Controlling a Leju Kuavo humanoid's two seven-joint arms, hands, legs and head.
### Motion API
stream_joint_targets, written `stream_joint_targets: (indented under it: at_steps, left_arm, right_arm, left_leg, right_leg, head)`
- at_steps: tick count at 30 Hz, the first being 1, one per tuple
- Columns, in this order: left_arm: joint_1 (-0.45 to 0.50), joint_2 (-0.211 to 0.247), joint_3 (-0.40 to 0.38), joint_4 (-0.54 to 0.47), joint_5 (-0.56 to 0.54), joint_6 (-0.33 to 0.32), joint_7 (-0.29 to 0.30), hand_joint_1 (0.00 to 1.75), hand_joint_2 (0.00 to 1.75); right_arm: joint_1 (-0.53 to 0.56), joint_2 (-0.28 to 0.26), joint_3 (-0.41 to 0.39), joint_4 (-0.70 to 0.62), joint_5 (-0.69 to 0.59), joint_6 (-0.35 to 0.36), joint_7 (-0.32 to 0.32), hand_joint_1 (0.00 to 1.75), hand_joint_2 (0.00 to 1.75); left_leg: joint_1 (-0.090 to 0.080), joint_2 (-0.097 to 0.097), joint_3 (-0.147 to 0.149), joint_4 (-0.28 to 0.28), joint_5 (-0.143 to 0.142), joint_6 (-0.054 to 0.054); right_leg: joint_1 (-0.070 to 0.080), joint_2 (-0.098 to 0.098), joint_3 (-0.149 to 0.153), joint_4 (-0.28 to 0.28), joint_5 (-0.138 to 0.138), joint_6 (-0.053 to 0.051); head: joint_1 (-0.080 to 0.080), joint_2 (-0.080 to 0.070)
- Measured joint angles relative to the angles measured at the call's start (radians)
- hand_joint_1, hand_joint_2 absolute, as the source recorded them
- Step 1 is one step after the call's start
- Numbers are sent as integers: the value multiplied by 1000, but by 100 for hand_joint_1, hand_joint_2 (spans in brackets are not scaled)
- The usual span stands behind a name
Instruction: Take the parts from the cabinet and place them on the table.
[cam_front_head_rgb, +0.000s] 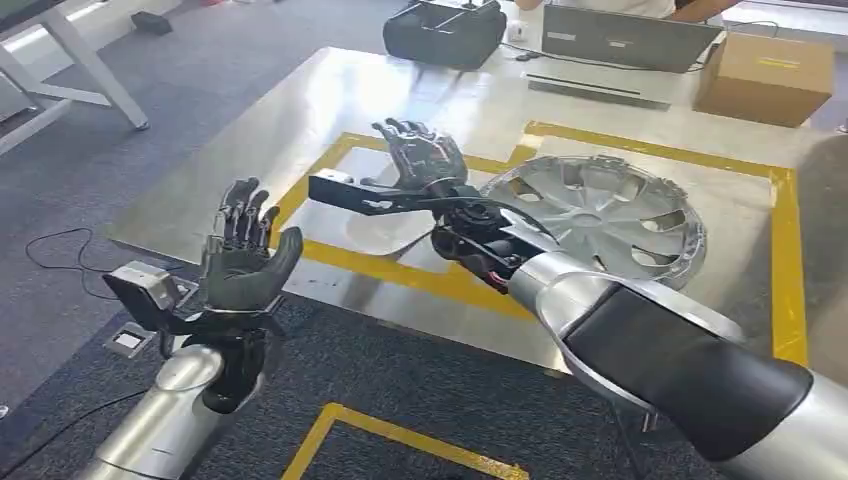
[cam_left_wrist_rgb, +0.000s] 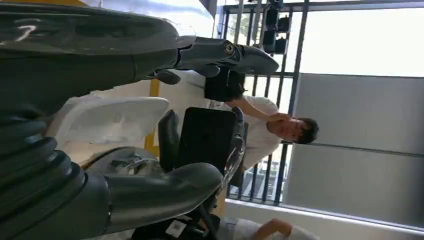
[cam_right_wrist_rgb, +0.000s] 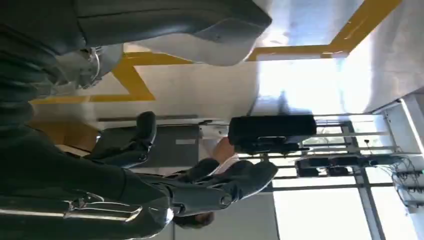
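Both hands are up in front of me and holding nothing: my left hand (cam_front_head_rgb: 240, 255) is raised palm-up over the carpeted floor (cam_front_head_rgb: 420, 390), just short of the table's near edge, fingers spread wide and slightly cupped, and from the left wrist camera I see its thumb (cam_left_wrist_rgb: 165, 192) and a dark finger (cam_left_wrist_rgb: 225, 55) well apart with only air between them. My right hand (cam_front_head_rgb: 425, 155) reaches out over the steel table (cam_front_head_rgb: 330, 100), fingers fanned open, touching nothing I can make out; the right wrist view shows those fingers (cam_right_wrist_rgb: 225, 187) extended and bare. Just beside that right wrist, the part, a silver wheel cover (cam_front_head_rgb: 600, 215), lies flat on the table inside the yellow tape outline (cam_front_head_rgb: 650, 150). As for containers, I've got a cardboard box (cam_front_head_rgb: 765, 75) at the far right edge of the table, flaps closed so I cannot tell its contents, and a black case (cam_front_head_rgb: 445, 30) at the far edge, next to an open laptop (cam_front_head_rgb: 620, 45). Someone in a white shirt (cam_left_wrist_rgb: 260, 130) sits behind the table.
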Motion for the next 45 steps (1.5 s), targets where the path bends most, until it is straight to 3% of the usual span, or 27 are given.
stream_joint_targets:
  at_steps: [15, 18, 19, 25, 28, 30, 35, 38, 45]
  left_arm:
    - [1, 0, 0, 0, -6, 3, -5, 0, 175]
    - [1, 0, 0, 0, -7, 9, -5, 0, 175]
    - [1, 1, 0, 0, -7, 10, -5, 0, 0]
    - [9, 8, 0, 0, -11, 12, -13, 0, 0]
    - [16, 15, 2, 0, -25, 27, -9, 0, 0]
    - [18, 23, 5, -1, -31, 36, 8, 0, 0]
    - [26, 38, 21, -4, -36, 46, 27, 0, 0]
    - [34, 49, 31, -17, -42, 74, 31, 0, 0]
    - [49, 72, 45, -46, -45, 85, 42, 0, 0]
  right_arm:
    - [1, 0, -3, 3, 3, 11, -6, 0, 0]
    - [2, 0, -12, 3, -15, 7, -31, 0, 0]
    - [4, 0, -20, 3, -34, 3, -52, 0, 0]
    - [25, 0, -93, -2, -234, -2, -220, 0, 0]
    - [34, 1, -159, -23, -390, 65, -338, 0, 0]
    - [45, 3, -208, -53, -483, 128, -382, 0, 0]
    - [76, 3, -297, -144, -594, 224, -383, 0, 0]
    - [135, 2, -335, -253, -715, 298, -336, 0, 0]
    - [235, -18, -373, -482, -812, 323, -254, 0, 0]
  left_leg:
    - [0, 0, 0, 0, 0, 0]
    - [0, 0, 0, 0, 0, 0]
    - [0, 0, 0, 0, 0, 0]
    - [0, -1, 0, 0, 0, 0]
    - [0, -1, 0, 0, 0, 0]
    - [0, -1, 0, 0, 0, 0]
    - [0, -1, 1, 0, 0, 0]
    - [0, -1, 3, 0, -1, 0]
    - [0, -1, 5, 0, -2, 0]
  right_leg:
    - [0, 0, 0, 0, 0, 0]
    - [0, 0, 0, 0, 0, 0]
    - [0, 0, 0, 0, 0, 0]
    - [0, -1, 2, 0, 0, 0]
    - [0, 0, 2, 0, 0, 0]
    - [0, -1, 2, 0, 0, 0]
    - [0, -1, 3, 0, 0, 0]
    - [0, -1, 4, 0, -1, 1]
    - [0, -1, 5, -1, -2, 0]
  head:
    - [0, 0]
    - [0, 0]
    - [0, 0]
    - [0, 0]
    - [0, 0]
    - [0, 0]
    - [0, 0]
    - [0, 0]
    - [0, 0]
